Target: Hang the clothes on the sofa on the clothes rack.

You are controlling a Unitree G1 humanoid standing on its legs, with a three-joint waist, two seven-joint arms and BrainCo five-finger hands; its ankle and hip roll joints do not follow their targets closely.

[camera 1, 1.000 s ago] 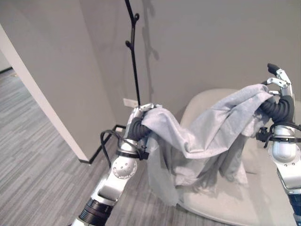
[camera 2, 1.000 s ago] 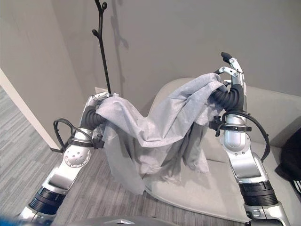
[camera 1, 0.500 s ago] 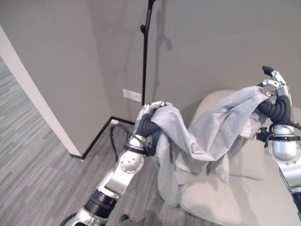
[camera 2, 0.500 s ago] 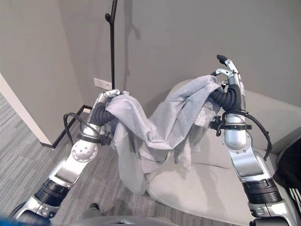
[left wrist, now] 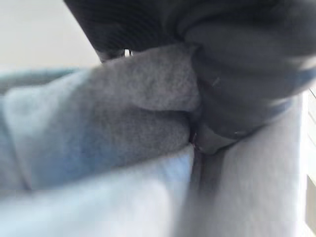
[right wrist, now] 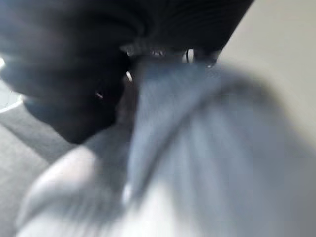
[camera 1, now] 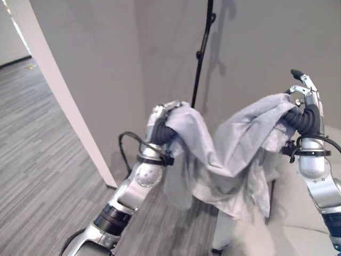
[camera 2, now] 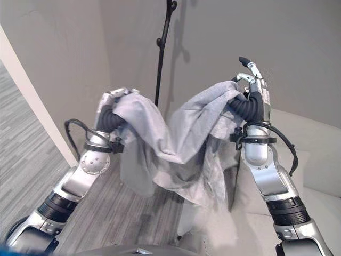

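A light grey garment point(camera 1: 229, 154) hangs in a sagging swag between my two raised hands. My left hand point(camera 1: 166, 113) has its fingers curled over one bunched end, and that end covers only the fingertips. Further up on the other side, my right hand point(camera 1: 303, 92) grips the other end, one finger sticking up. Close up, the cloth point(left wrist: 98, 123) shows pressed against the left hand's dark cover. The black clothes rack pole point(camera 1: 201, 53), with short pegs, stands against the wall behind the garment, between the hands. The pale sofa point(camera 2: 314, 154) lies below and right of the garment.
A white wall corner point(camera 1: 64, 106) juts out on the left, with grey striped floor point(camera 1: 42, 160) beyond it. A grey wall point(camera 2: 298, 48) runs behind the rack and the sofa.
The camera has swung, so the rack pole now sits more to the right. The garment's lower part has come up off the sofa seat and hangs free, both hands still gripping it.
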